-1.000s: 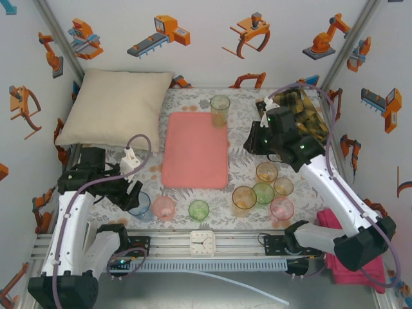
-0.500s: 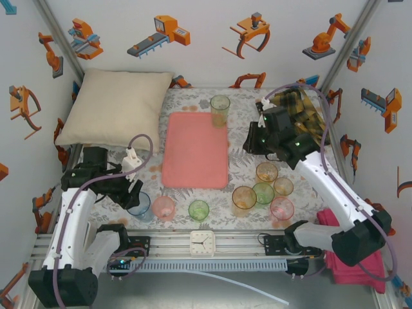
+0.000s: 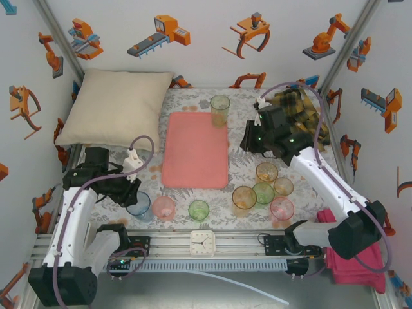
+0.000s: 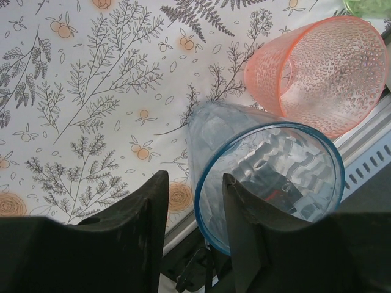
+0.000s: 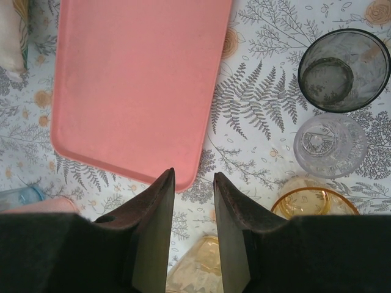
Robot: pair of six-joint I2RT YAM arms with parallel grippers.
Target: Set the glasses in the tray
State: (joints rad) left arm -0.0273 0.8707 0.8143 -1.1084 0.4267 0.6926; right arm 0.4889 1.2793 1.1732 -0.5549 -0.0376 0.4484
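Note:
The salmon-pink tray point(image 3: 193, 149) lies mid-table, with an olive-green glass point(image 3: 220, 109) at its far right corner. My left gripper point(image 3: 134, 193) point(image 4: 193, 180) straddles the rim of a blue glass point(image 3: 138, 206) point(image 4: 269, 177). One finger is inside it and one outside, with a gap still showing outside the wall. A pink glass point(image 3: 163, 207) point(image 4: 317, 70) and a green one point(image 3: 199, 209) stand beside it. My right gripper point(image 3: 246, 143) point(image 5: 193, 177) hovers narrowly open and empty just right of the tray point(image 5: 140, 91). Below it are a smoky grey glass point(image 5: 343, 70), a clear one point(image 5: 330, 145) and orange ones point(image 5: 314, 203).
Several glasses cluster at the near right point(image 3: 262, 192). A cream pillow point(image 3: 116, 106) fills the far left and a plaid cloth point(image 3: 302, 112) the far right. A magenta cloth point(image 3: 351, 261) lies by the right base. A metal rail with a clock point(image 3: 202, 243) runs along the front edge.
The left jaws have narrowed around the blue glass's wall. The right arm has drifted slightly back and left; its jaws look unchanged.

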